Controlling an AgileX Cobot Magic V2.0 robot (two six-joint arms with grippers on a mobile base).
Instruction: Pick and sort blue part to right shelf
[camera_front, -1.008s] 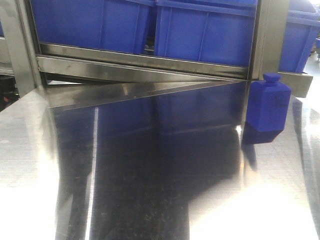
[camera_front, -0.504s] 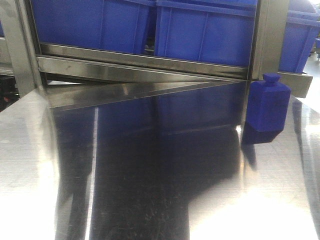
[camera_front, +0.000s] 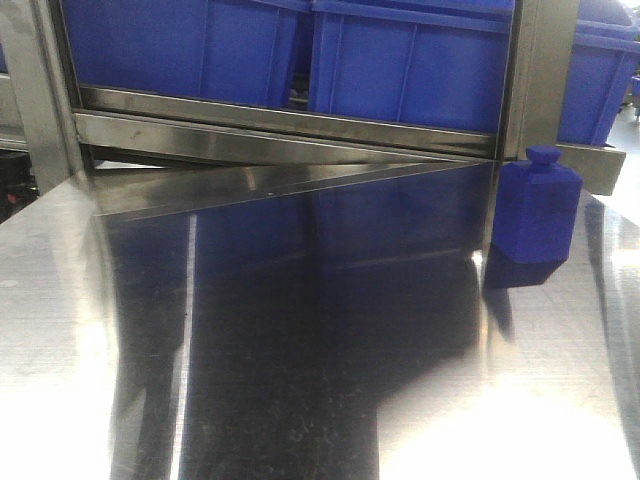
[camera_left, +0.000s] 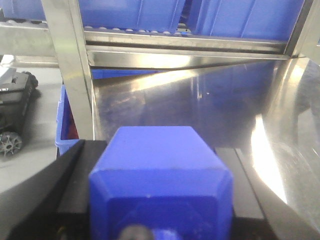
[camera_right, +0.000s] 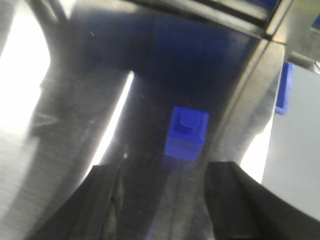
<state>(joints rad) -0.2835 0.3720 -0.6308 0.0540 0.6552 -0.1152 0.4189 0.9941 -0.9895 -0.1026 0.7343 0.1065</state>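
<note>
The blue part stands upright on the steel table at its far right, just in front of the right shelf. From above it shows as a square blue block with a small stub on top. My right gripper hangs open above the table, just short of that block, with nothing between its dark fingers. My left gripper is shut on a similar blue block with bevelled shoulders, which fills the near view. Neither gripper shows in the front view.
Large blue crates sit on the rack behind the crossbar, with a steel post right by the part. A black wheeled machine stands on the floor to the left. The table's right edge runs close to the part.
</note>
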